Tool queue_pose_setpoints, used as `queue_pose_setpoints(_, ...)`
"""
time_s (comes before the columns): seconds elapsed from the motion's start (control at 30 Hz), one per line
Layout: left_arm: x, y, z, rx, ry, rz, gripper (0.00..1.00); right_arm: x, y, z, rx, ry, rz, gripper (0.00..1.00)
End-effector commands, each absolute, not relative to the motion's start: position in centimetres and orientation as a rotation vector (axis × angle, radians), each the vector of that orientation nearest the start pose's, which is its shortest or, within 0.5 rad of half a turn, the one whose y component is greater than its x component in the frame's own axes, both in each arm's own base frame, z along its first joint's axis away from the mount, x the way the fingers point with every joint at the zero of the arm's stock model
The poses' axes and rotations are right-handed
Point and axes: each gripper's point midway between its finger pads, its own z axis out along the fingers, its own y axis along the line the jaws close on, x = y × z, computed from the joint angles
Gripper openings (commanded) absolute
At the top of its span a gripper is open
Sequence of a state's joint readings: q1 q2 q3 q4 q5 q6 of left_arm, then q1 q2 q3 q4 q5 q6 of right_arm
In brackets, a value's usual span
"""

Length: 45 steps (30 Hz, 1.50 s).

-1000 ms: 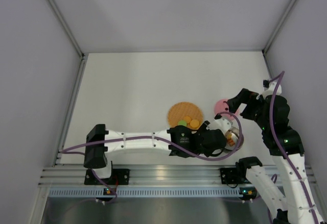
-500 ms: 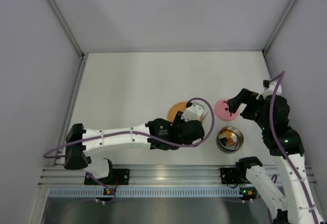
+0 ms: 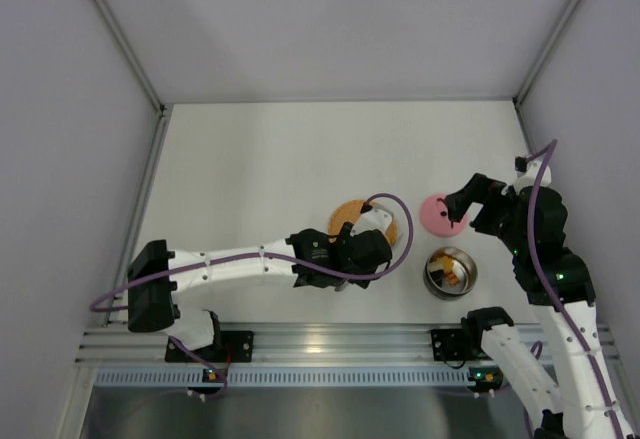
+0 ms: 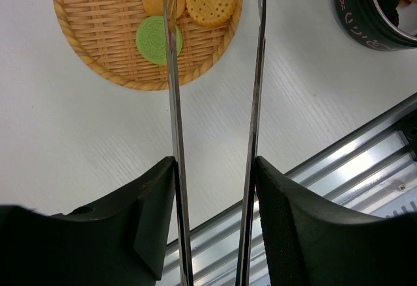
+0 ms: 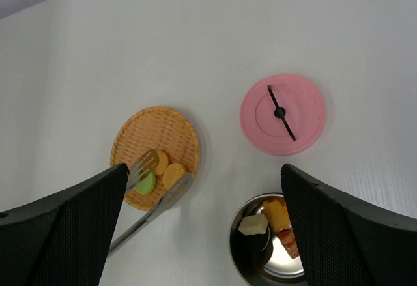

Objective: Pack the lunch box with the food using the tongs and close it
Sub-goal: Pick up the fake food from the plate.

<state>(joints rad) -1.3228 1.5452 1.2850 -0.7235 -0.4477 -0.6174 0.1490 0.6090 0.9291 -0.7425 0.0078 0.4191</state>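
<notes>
Left wrist: slim steel tongs (image 4: 174, 136) over round woven mat (image 4: 91, 12).

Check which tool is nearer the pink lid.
Right. The right tool is open at the right edge of the lid; the left tool is off to its left, at the woven mat, gripping the tongs.

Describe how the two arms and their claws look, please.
The left arm and right arm have white tubular links and black joint housings. A purple cable runs along each. Small green lights glow on the right one. The left claw and right claw are black, with finely textured fingers.
</notes>
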Motion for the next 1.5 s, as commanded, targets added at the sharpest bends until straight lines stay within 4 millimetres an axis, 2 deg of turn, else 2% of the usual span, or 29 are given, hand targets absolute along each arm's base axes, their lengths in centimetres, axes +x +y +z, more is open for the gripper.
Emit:
queue_pose_setpoints(0.0, 14.5, -36.1, 16.0, 0.687, 2.311, -0.386, 0.56, 22.2, 4.2, 25.7, 0.293, 2.000, 0.324, 1.00)
queue_pose_setpoints(0.57, 16.2, -36.2, 14.8, 0.684, 2.350, -0.396, 0.55, 22.3, 4.2, 25.8, 0.290, 1.998, 0.320, 0.99)
queue_pose_setpoints(0.97, 16.2, -36.4, 13.9, 0.708, 2.380, -0.407, 0.55, 22.4, 4.2, 25.9, 0.291, 1.998, 0.321, 1.00)
queue_pose_setpoints(1.47, 15.8, -36.4, 14.4, 0.714, 2.385, -0.437, 0.45, 22.3, 4.1, 25.6, 0.293, 2.001, 0.314, 0.99)
